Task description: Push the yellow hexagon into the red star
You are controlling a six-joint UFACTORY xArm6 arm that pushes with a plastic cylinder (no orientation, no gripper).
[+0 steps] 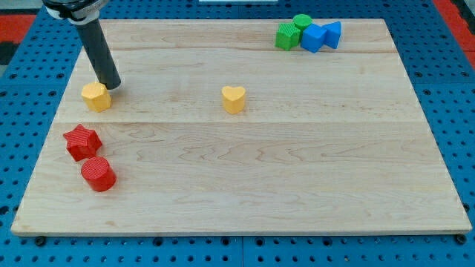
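The yellow hexagon [96,96] lies at the view's left on the wooden board. The red star [82,142] lies below it, a short gap apart. My tip [113,85] stands just above and right of the yellow hexagon, touching or nearly touching its upper right edge. The dark rod rises from there toward the view's top left.
A red cylinder [98,173] sits just below the red star. A yellow heart [233,98] lies near the board's middle. A green block [286,35], a green cylinder [302,21] and two blue blocks [312,37] [332,33] cluster at the top right. The board's left edge [52,141] is close.
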